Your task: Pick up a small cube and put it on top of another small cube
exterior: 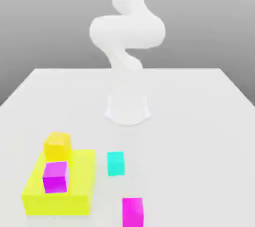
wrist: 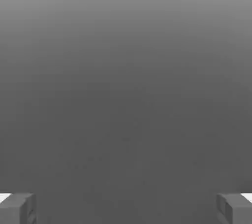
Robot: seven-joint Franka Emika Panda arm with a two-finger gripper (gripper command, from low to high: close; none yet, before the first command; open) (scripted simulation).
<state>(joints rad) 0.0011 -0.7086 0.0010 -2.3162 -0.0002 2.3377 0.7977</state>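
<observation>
The bench (exterior: pixel 199 121), white and flat, takes up the lower half of the exterior view, with my arm (exterior: pixel 127 31) rising from its base at the far middle. My hand view supplies what that view lacks: my end effector (wrist: pixel 126 208) with its two fingers (wrist: pixel 17 208) standing wide apart at opposite edges, nothing between them, against a plain grey ground. The blocks, in turn, are recorded from the exterior view. Largest is the flat lemon-yellow block (exterior: pixel 79 181), lying near the front at the exterior view's left. One magenta cube (exterior: pixel 55 176) rests on top of it. The orange-yellow cube (exterior: pixel 57 145) sits at the block's far edge, just behind that magenta cube; whether it stands on the block or on the bench behind it I cannot tell. The cyan cube (exterior: pixel 115 163) lies on the bench just beside the block, toward the exterior view's right. The second magenta cube (exterior: pixel 132 212) lies nearest the front, apart from the rest, with open bench around it.
</observation>
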